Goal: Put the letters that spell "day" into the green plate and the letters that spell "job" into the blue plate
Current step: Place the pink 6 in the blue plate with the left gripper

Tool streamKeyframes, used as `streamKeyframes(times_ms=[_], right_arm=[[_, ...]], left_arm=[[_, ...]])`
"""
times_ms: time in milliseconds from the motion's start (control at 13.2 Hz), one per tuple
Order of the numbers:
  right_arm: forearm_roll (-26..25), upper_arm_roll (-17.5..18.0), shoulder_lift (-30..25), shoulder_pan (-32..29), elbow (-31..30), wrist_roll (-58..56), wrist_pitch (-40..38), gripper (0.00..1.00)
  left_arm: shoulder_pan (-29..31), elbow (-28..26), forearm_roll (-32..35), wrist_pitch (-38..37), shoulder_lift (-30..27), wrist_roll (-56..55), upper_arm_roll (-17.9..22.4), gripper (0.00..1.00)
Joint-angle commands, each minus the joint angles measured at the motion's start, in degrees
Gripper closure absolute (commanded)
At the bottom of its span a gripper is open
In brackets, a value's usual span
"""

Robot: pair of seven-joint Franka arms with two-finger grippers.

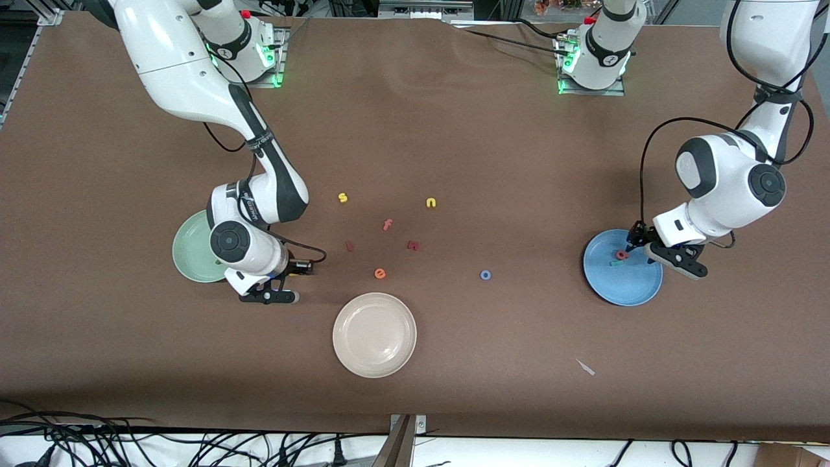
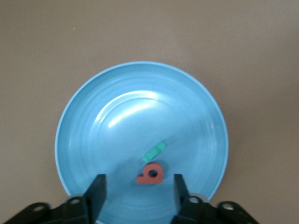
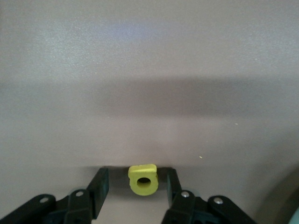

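Letters for "job" are split: the red-pink b (image 2: pixel 150 173) and the teal j (image 2: pixel 154 151) lie inside the blue plate (image 2: pixel 93 116), just apart from each other, while the blue ring o (image 1: pixel 485 275) sits on the bare tabletop (image 1: pixel 454 130), well away from the blue plate toward the right arm's end. The left pincer (image 2: pixel 138 189) hangs over the blue plate's rim, its fingers (image 2: pixel 97 191) spread apart and empty, with the b lying on the plate between them, touching neither.

The yellow a (image 3: pixel 143 179) lies on the tabletop between the right pincer's (image 3: pixel 136 189) fingers (image 3: pixel 99 189); these stand well open on either side of it, and they do not press it. That pincer is down at the tabletop just beside the green plate (image 1: pixel 192 250), on the side toward the blue plate. The arm hides part of the green plate, and no d or y shows.

Yellow s (image 1: pixel 342 198), yellow n (image 1: pixel 430 203), pink f (image 1: pixel 387 225) and orange e (image 1: pixel 380 274) lie scattered between the two plates. The cream-white plate (image 1: pixel 374 335) sits nearer the front camera than the green plate.
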Motion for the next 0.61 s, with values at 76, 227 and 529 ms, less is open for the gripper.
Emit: streamKeyframes(times_ms=[76,227,529], right_arm=[[0.75,0.17,1.21,-0.57,2.43,-0.85,-0.25,0.44],[0.84,0.17,1.21,-0.57,2.6,-0.85,-0.25,0.47],[0.84,0.17,1.21,-0.65,2.52,-0.76,0.19,0.51]], left_arm=[[-8.94,0.83,-0.44,0.07,-1.55,-4.88,0.05,0.06],[-15.97,2.77,-1.15,0.07,-0.15,-15.93,0.13,0.06],[-25.48,8.48,-0.89,0.07,3.89,-29.07,1.27,0.06]])
